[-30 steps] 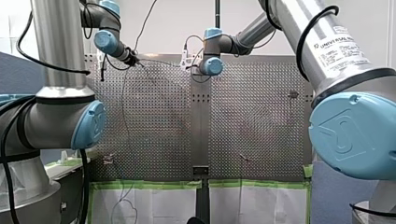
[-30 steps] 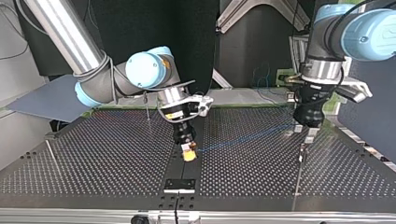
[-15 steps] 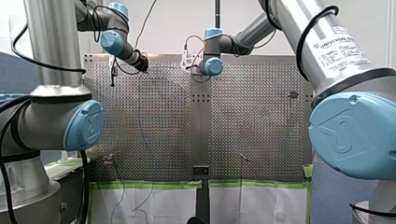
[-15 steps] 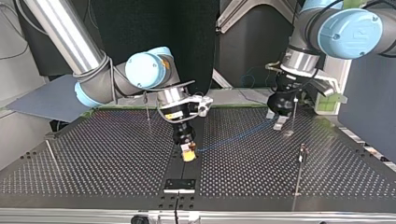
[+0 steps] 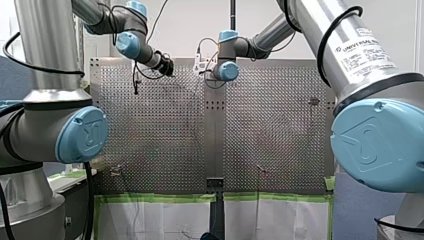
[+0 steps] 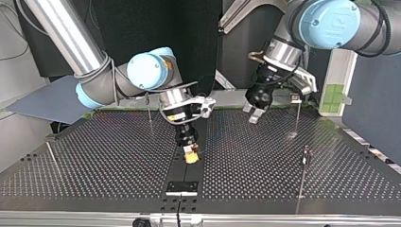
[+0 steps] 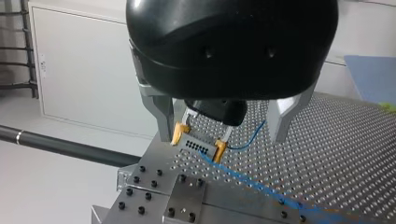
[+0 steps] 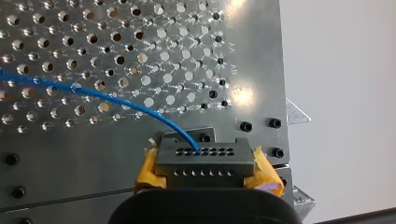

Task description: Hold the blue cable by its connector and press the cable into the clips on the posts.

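Plainly, with my right claw clamped on the connector low over the tabletop and my left claw spread empty above it, the blue cable trails slack across that surface, so it could snag or miss the clips on the posts.

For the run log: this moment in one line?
right tool: shut on connector | left tool: open, empty | blue cable: trails from connector
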You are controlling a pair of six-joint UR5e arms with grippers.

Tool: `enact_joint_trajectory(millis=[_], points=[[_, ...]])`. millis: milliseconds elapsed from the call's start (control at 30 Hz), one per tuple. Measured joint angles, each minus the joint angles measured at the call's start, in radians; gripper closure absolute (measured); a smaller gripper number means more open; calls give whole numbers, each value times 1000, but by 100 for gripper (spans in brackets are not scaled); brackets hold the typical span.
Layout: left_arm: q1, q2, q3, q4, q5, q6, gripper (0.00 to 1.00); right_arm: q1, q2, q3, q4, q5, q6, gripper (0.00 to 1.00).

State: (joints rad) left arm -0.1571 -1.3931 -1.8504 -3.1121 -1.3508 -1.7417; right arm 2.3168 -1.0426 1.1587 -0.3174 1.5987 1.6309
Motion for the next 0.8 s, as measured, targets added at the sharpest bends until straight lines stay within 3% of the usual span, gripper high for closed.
enact_joint_trajectory(millis=[167, 333, 467, 667, 800], points=[[-32, -23, 0, 25, -41, -39, 2, 3, -1, 0, 12, -1, 0, 100], [-37, -49, 0, 31, -84, -81, 2, 4, -1, 2, 47, -1, -2, 100], [-37, -70, 0, 33, -121, -118, 2, 10, -6, 14, 80, 0, -13, 100], [-32, -77, 1, 45, -167, -165, 2, 18, -40, 49, 122, 4, -23, 100], [-27, -77, 1, 56, -171, -196, 2, 23, -72, 57, 129, 5, -23, 100]])
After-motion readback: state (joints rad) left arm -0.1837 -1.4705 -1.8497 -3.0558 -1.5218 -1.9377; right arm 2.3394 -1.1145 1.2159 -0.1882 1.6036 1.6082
